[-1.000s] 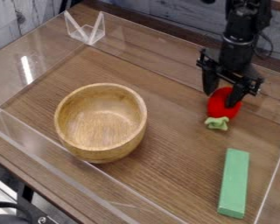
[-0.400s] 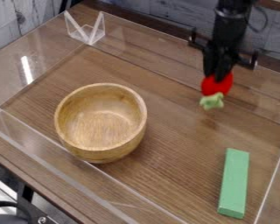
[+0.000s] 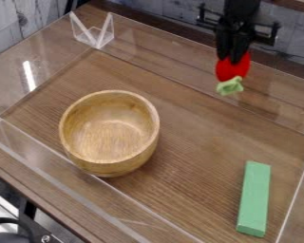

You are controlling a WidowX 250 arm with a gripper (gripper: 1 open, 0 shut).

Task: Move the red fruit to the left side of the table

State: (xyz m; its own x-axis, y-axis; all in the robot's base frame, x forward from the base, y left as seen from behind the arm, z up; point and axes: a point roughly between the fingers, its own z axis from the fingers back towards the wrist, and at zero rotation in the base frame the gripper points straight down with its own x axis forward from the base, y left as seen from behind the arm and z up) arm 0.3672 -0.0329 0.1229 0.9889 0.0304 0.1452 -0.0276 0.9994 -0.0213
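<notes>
The dark metal pincer point(image 3: 231, 59) is clamped on the red strawberry-shaped toy point(image 3: 231, 71), seemingly lifted for carrying toward the brown wood-grain surface's point(image 3: 180, 142) left edge.

Toward seven or eight o'clock we see a round, light wooden bowl point(image 3: 109, 133), upright, its open hollow facing up and its pale rim all in view. Down at five o'clock we have a flat, green rectangular block point(image 3: 253, 198), lying well apart from the bowl, its long side running roughly from twelve to six. Up at eleven o'clock we find a small, clear, angular piece point(image 3: 94, 28) with whitish edges; we can't tell its exact shape. At the lower left, around seven o'clock, we make out black cables point(image 3: 18, 224), looping close to the picture's edge.
</notes>
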